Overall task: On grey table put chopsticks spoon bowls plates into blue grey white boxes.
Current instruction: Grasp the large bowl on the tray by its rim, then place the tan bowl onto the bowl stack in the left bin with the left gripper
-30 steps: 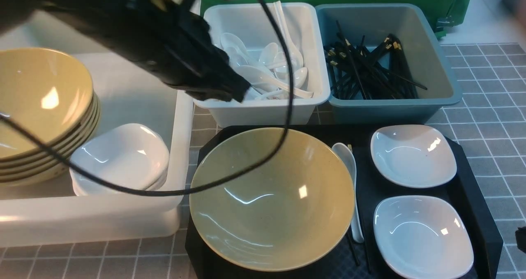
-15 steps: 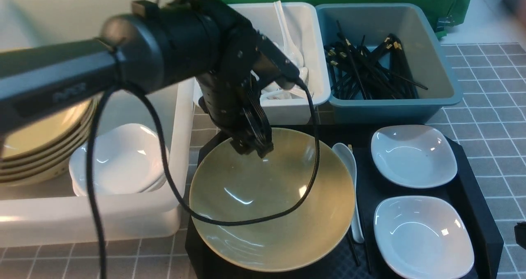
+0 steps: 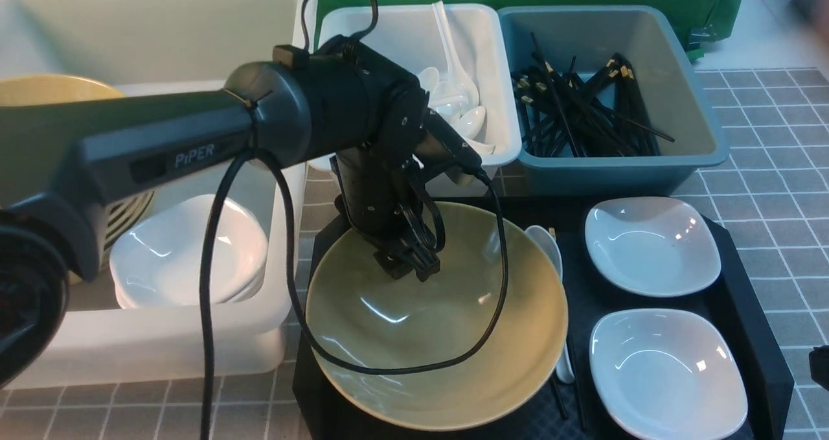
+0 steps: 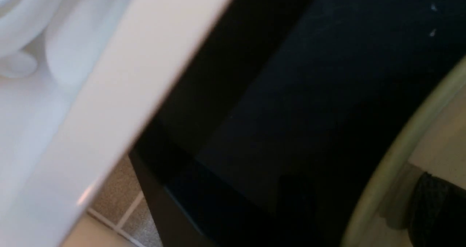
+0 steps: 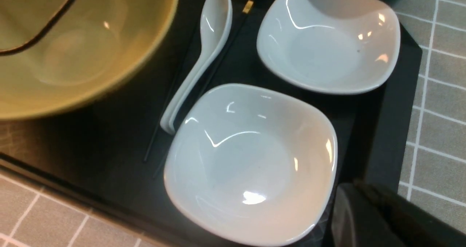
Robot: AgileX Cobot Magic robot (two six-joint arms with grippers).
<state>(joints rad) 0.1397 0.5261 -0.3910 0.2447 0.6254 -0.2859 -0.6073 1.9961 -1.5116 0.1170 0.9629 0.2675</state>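
An olive-tan bowl (image 3: 440, 336) fills the left half of a black tray (image 3: 745, 284). My left gripper (image 3: 408, 268) is down at the bowl's far rim, open, with the rim between its jaws. One finger (image 4: 437, 210) is inside the bowl (image 4: 400, 148), a little off the rim. Right of the bowl lie a white spoon (image 3: 544, 239) (image 5: 204, 58) and black chopsticks (image 5: 225, 39). Two white plates (image 3: 651, 245) (image 3: 667, 372) fill the tray's right half. My right gripper (image 5: 382, 218) hovers shut by the near plate (image 5: 251, 159).
The large white box (image 3: 162, 343) on the left holds stacked bowls (image 3: 52, 90) and white plates (image 3: 188, 252). At the back, the pale box (image 3: 414, 11) holds spoons and the blue-grey box (image 3: 622, 168) holds chopsticks (image 3: 583, 109). The arm's black cable (image 3: 388, 365) loops across the bowl.
My left arm swung from over the spoon box down to the bowl's far rim, and its jaws opened. The bowl has shifted slightly right. The right gripper has stayed put.
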